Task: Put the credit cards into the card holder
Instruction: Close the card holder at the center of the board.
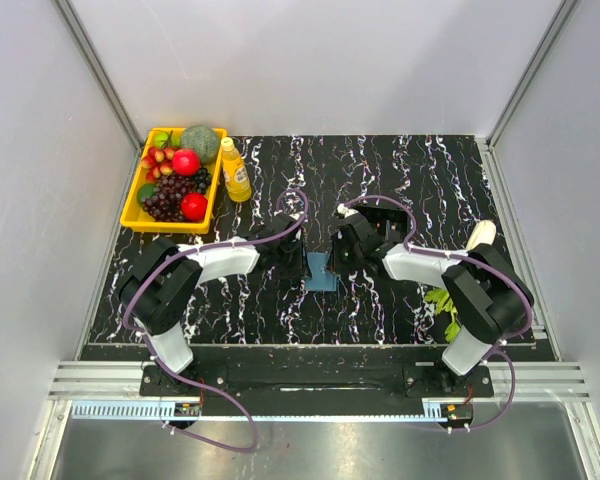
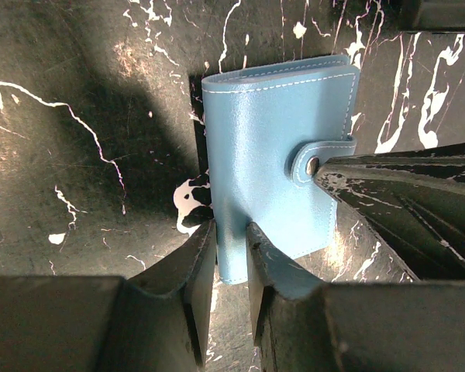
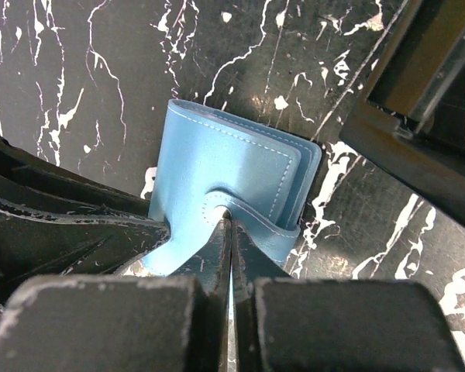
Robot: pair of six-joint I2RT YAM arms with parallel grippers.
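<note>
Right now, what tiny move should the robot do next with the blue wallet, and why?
Probably the right gripper should tug the snap tab away to pop it open. The card holder is snapped shut, the left gripper pinches its edge, and the right gripper's closed tips sit at the tab.

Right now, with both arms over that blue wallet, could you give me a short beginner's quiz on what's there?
1. True or false: the card holder is open.
2. Which tool's tips meet at its snap tab: A) left, B) right?
3. Fill in: the fruit at the far left sits in a ___ tray.
Key: 1 false, it is snapped shut. 2 B, the right tool. 3 yellow.
</note>
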